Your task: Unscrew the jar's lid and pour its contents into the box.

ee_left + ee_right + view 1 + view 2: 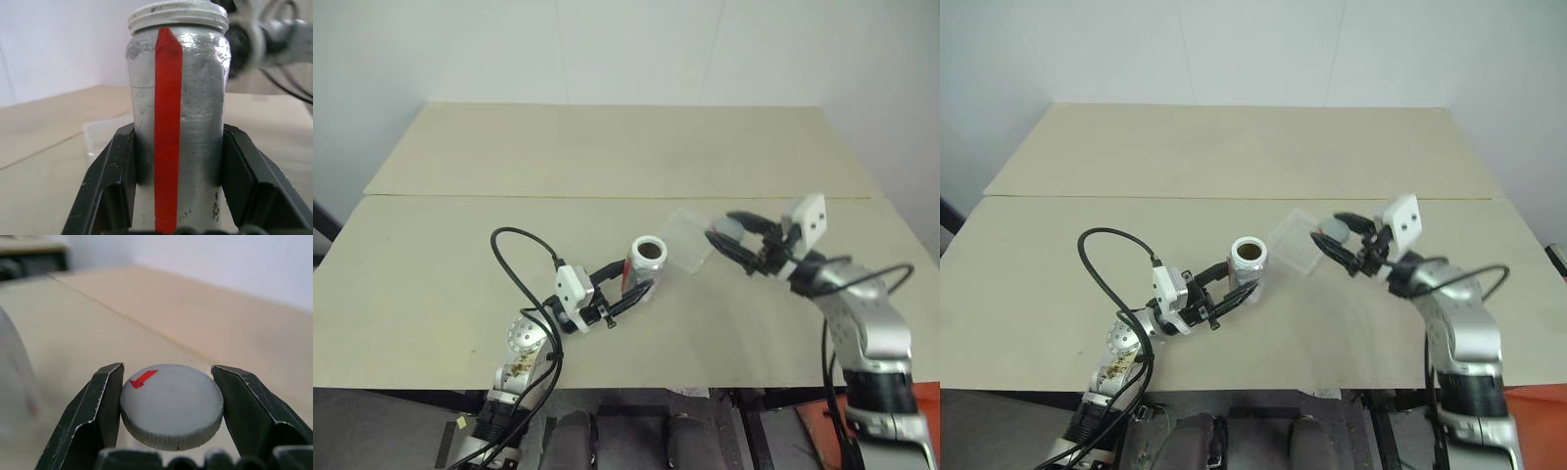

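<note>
The jar (647,257) is silvery with a red stripe and stands upright just above the table, its threaded mouth uncovered. My left gripper (638,278) is shut on the jar's (178,122) lower body, one black finger (115,181) on each side. To the right, my right gripper (724,233) is shut on the lid (171,404), a flat grey disc with a small red mark, held above the table. The box (686,239), clear plastic, lies on the table between the jar and the lid.
The beige table (440,294) meets a second tabletop (607,147) along a seam at the back. A black cable (514,259) loops over the table left of my left arm. A white wall stands behind.
</note>
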Robot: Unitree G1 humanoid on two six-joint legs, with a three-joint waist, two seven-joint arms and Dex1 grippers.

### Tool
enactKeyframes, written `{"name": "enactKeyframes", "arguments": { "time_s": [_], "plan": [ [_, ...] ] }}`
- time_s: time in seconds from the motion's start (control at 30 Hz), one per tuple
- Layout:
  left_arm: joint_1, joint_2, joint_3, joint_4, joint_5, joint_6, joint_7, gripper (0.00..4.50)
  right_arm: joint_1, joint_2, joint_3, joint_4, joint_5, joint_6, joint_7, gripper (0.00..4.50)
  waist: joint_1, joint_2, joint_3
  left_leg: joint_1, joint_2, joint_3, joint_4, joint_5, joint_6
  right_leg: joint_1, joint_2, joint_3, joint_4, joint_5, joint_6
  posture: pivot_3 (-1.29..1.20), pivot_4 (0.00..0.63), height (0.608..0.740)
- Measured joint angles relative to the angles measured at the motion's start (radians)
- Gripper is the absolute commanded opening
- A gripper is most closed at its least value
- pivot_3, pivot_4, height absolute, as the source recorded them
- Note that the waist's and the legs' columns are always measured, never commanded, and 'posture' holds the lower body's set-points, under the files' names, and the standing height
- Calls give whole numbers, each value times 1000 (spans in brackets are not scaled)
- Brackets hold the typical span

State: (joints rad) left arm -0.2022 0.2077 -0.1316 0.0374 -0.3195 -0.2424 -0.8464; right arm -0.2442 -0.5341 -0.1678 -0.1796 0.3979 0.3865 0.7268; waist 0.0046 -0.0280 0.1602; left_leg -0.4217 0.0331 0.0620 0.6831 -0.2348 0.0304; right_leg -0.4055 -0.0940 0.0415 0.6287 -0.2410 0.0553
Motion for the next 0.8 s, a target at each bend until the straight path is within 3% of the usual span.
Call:
{"name": "enactKeyframes", "arguments": {
  "time_s": [0.13,0.37,0.47,0.53,0.8],
  "plan": [
    [-30,-2,13,20,10,-7,25,2046,137,-6,4,-62,-44,81,-92,3181,-4,0,0,1,0,0,0,0,0,0,0,1,1,0,0,0,150,740],
    [-32,-10,13,34,39,-22,51,2046,178,-9,18,-88,-74,211,-166,3181,-11,0,0,1,0,0,0,0,0,1,1,1,0,0,0,0,150,740],
    [-25,-11,13,34,43,-23,57,2046,176,-25,20,-88,-71,249,-164,3777,-10,0,0,1,0,0,0,0,0,1,1,1,0,0,0,0,150,740],
    [-17,-13,13,34,44,-24,62,2046,174,-38,21,-88,-70,267,-159,4451,-10,0,0,1,0,0,0,0,0,1,1,1,0,0,0,0,150,740],
    [-13,-17,10,34,54,-43,81,2046,174,-90,33,-93,-59,278,-105,4483,-10,0,0,1,0,0,0,0,0,1,1,1,0,0,0,0,150,740]
  ]
}}
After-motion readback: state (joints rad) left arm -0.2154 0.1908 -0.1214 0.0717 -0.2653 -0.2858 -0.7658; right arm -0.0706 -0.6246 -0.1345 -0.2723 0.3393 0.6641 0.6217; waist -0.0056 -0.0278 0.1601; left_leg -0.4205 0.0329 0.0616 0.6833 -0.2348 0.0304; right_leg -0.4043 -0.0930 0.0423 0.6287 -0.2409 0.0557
